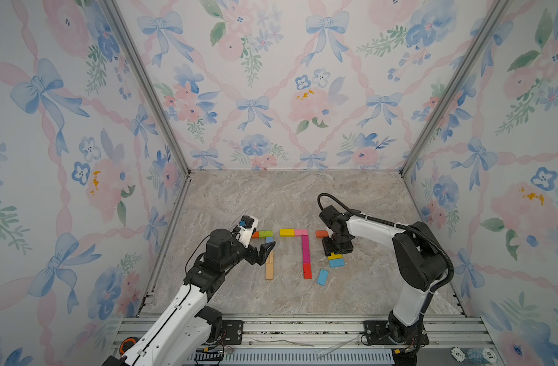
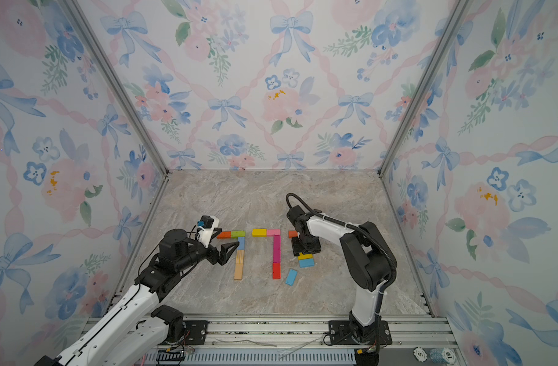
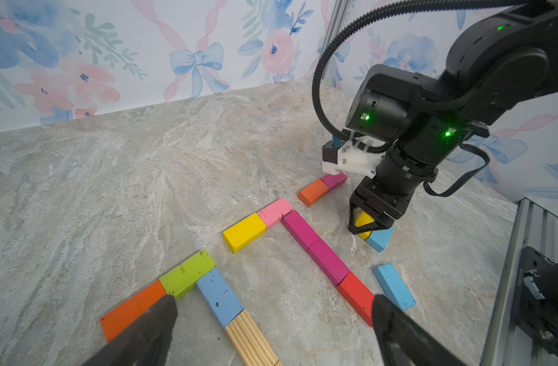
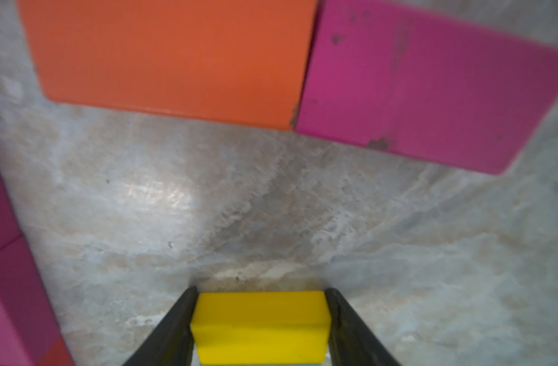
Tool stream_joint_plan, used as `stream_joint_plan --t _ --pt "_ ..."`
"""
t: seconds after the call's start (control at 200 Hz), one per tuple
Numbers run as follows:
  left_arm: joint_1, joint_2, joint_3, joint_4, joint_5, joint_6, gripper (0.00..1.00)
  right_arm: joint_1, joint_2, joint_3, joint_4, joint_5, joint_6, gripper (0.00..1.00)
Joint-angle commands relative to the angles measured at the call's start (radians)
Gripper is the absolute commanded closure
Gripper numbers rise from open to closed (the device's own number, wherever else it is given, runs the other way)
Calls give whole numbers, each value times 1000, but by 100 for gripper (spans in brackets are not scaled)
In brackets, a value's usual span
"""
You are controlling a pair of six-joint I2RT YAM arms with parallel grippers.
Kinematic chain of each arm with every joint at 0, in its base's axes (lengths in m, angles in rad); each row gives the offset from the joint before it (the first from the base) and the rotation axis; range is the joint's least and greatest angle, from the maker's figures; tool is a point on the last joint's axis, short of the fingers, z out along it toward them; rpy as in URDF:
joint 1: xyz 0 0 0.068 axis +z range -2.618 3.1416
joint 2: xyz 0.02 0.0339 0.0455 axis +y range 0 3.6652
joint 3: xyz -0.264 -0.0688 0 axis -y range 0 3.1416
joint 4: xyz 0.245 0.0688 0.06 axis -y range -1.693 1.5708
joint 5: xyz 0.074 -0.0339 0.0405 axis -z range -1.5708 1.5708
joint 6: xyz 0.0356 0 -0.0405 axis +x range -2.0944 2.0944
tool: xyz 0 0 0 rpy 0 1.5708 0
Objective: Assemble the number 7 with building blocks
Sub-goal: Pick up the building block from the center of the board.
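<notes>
The building blocks lie flat on the marble floor. An orange (image 1: 255, 234), green (image 1: 266, 234), blue (image 3: 219, 296) and plain wood (image 1: 269, 267) group forms one 7. Yellow (image 1: 286, 232), pink (image 1: 300, 232), magenta (image 1: 305, 250) and red (image 1: 307, 271) blocks form another. To the right lie an orange block (image 4: 173, 57) and a magenta block (image 4: 429, 88), end to end. My right gripper (image 4: 261, 294) points down, closing on a yellow block (image 4: 261, 326) that rests on a light blue block (image 3: 379, 239). My left gripper (image 3: 274, 313) hovers open over the left 7.
A loose light blue block (image 1: 323, 277) lies tilted near the red block. Flowered walls close in three sides. An aluminium rail (image 1: 303, 329) carrying both arm bases runs along the front. Poker chips (image 1: 474, 355) sit at the front right corner.
</notes>
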State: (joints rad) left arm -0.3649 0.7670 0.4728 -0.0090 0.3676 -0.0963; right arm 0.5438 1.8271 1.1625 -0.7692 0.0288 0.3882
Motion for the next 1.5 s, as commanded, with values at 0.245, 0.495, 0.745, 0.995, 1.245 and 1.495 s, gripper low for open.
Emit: stream_joint_plan --t 0.245,0.495,0.745,0.995,1.245,1.495 --pt "8 -14 -9 -8 21 18 2 -256 -299 -210 19 -66 187 44" --pt "8 -28 -9 -3 25 17 2 -484 -554 -417 -8 -94 230 43" --pt "7 -28 -9 1 37 12 2 -496 -581 -526 64 -157 329 42" --pt "7 -31 -11 1 33 12 2 -470 -565 -554 121 -194 396 25" --pt "6 -30 -11 2 31 11 2 -471 -608 -532 73 -167 350 5" --pt "6 -31 -11 1 31 12 2 -485 -529 -439 95 -211 148 2"
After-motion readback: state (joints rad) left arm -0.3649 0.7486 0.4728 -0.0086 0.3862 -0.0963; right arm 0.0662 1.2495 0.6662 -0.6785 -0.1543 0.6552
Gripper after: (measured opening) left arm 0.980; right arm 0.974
